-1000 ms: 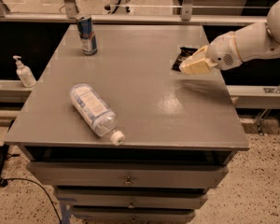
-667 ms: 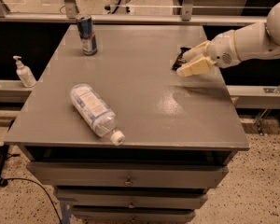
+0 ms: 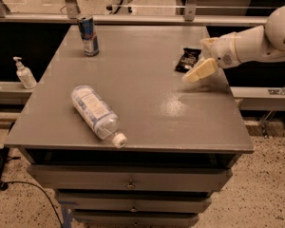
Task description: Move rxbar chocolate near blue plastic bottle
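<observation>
- Progress is nil as far as shown — the bar [image 3: 187, 59] lies flat near the right edge of the tabletop [image 3: 147, 46], well apart from the bottle [image 3: 94, 110], which lies on its side at the front left, cap toward the front edge
- Pincer [image 3: 203, 57] sits just right of the bar, low over the tabletop, its fingers spread wide and closed on nothing
- Left to do: close on the bar, lift it, carry it leftward and set it down beside the bottle
- Against a second ago, the bar shows more fully — the pincer covered part of it then and now stands slightly farther right; bar and bottle lie where they did
</observation>
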Robot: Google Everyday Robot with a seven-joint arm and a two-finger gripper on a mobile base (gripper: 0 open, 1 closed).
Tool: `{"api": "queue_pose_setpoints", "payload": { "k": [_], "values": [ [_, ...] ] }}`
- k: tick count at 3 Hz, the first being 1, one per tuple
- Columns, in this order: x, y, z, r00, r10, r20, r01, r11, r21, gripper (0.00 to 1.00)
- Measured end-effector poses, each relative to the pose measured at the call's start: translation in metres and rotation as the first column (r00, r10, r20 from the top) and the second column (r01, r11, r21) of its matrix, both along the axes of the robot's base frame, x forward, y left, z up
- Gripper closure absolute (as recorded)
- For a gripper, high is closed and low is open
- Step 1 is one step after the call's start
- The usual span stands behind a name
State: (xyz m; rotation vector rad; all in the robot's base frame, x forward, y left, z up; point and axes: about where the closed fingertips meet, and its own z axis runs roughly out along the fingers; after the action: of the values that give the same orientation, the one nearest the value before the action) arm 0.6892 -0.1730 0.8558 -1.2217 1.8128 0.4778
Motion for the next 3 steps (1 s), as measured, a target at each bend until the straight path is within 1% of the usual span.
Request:
{"api": "queue_pose_setpoints", "payload": {
  "k": [1,2,3],
  "values": [
    [0.016,-0.001,-0.009,0.9999,-0.014,0.003,0.014,1.000,-0.008,0.00],
    [0.031,0.000,-0.018,0.9994,-0.032,-0.013,0.031,0.999,-0.007,0.00],
    [0.038,0.000,-0.026,0.9976,-0.052,-0.045,0.053,0.999,0.010,0.18]
  ]
}}
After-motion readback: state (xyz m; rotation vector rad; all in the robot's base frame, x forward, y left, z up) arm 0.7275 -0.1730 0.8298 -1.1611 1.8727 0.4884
